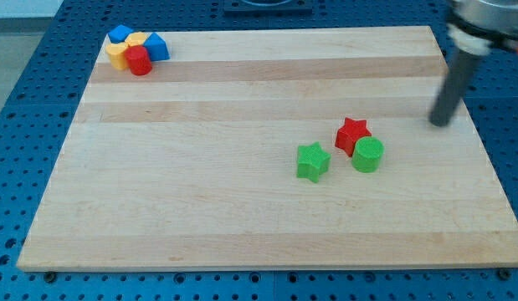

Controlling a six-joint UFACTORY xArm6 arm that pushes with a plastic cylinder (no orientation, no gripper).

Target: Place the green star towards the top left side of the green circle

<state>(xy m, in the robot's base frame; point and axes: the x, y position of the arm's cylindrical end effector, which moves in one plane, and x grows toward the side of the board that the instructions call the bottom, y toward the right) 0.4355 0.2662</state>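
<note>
The green star [312, 161] lies on the wooden board right of centre. The green circle [367, 155] sits just to its right, with a small gap between them. A red star [352, 134] touches the green circle at its upper left. My tip [441, 124] is near the board's right edge, to the upper right of the green circle and well apart from all three blocks.
A cluster sits in the board's top left corner: a blue block [120, 34], two yellow blocks [125, 49], a red cylinder [140, 61] and a blue block [156, 47]. The board [200, 209] rests on a blue perforated surface.
</note>
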